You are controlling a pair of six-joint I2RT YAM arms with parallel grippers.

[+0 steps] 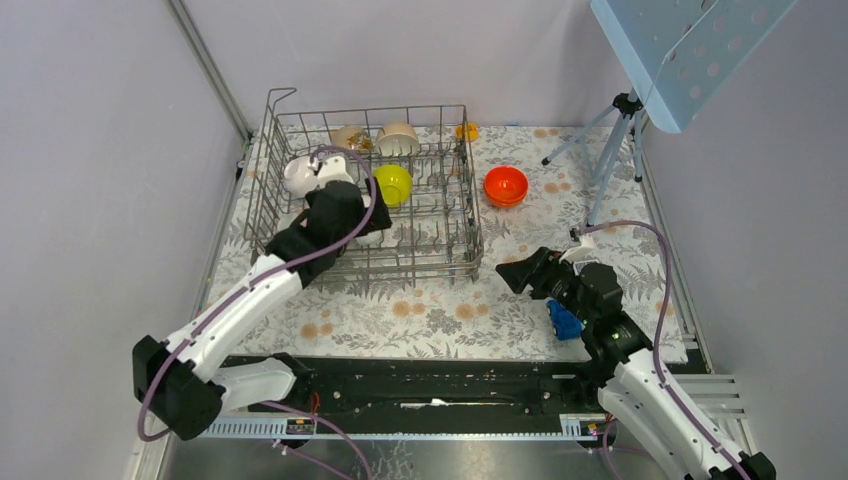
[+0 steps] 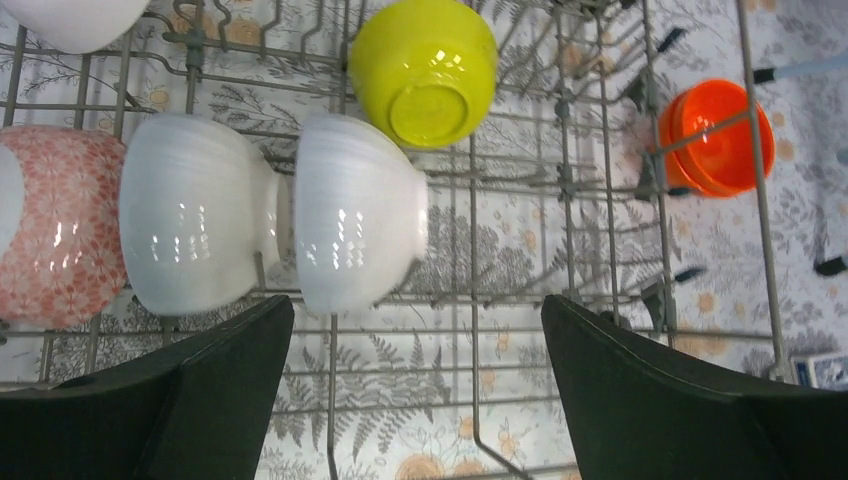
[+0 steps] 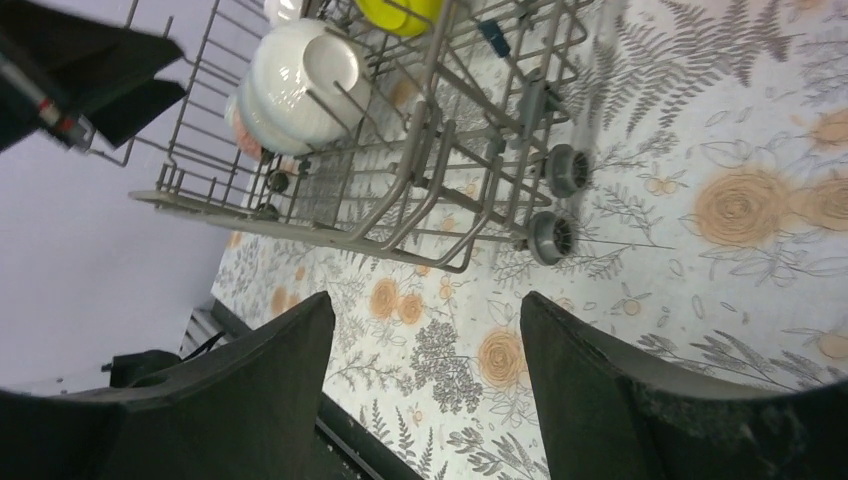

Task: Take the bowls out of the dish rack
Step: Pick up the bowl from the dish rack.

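The floral-clothed table (image 1: 420, 310) carries the dish rack (image 1: 462, 200) toward its far left corner. The left gripper (image 2: 416, 305) hangs over the rack's near left part, jaws spread wide and holding nothing; the right gripper (image 3: 425, 305) hovers above the table toward its near right corner, jaws likewise spread and empty. Inside the rack, two white bowls (image 2: 195, 210) lie on their sides side by side, a pink-speckled bowl (image 2: 55, 225) just beside them, a yellow-green bowl (image 2: 425, 65) near the middle, beige bowls (image 1: 398, 138) along the far edge. An orange-red bowl (image 1: 505, 185) sits on the table just beside the rack's right side. A small blue toy car (image 1: 563, 320) lies near the near right corner
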